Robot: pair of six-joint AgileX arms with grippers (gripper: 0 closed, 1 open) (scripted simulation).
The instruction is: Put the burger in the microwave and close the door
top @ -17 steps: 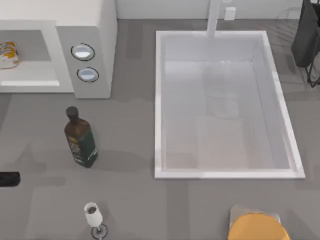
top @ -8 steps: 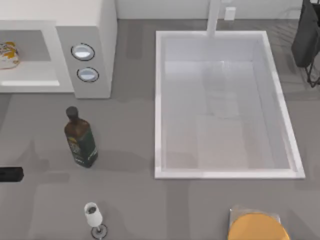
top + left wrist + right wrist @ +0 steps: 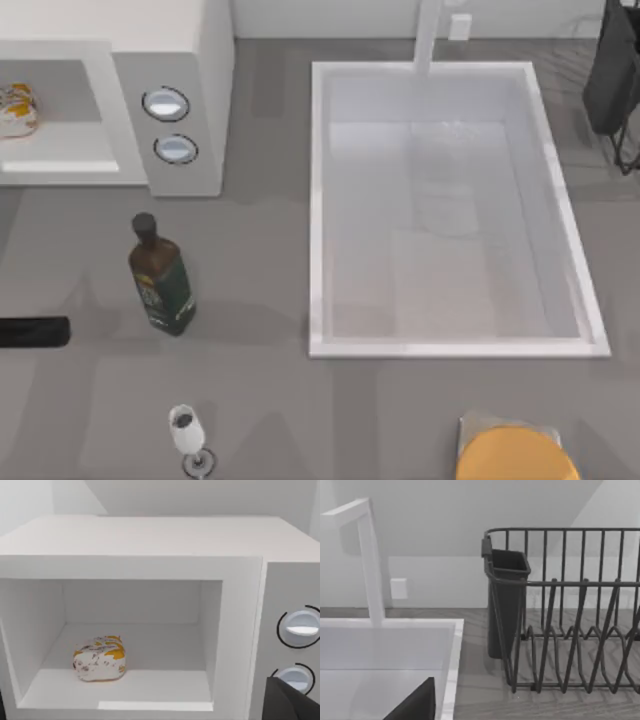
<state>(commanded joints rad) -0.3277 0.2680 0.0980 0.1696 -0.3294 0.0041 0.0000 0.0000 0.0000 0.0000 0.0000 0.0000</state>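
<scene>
Bottle (image 3: 160, 280) before open microwave (image 3: 180, 60)

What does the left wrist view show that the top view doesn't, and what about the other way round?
Left wrist view adds: the microwave's whole open cavity, its back wall and side walls, with the burger sitting on the cavity floor.
Top view adds: the dark bottle, the sink, the wine glass, the orange disc, and the left end effector at the table's left edge.
Shared: the microwave, the burger inside it and the two knobs.
</scene>
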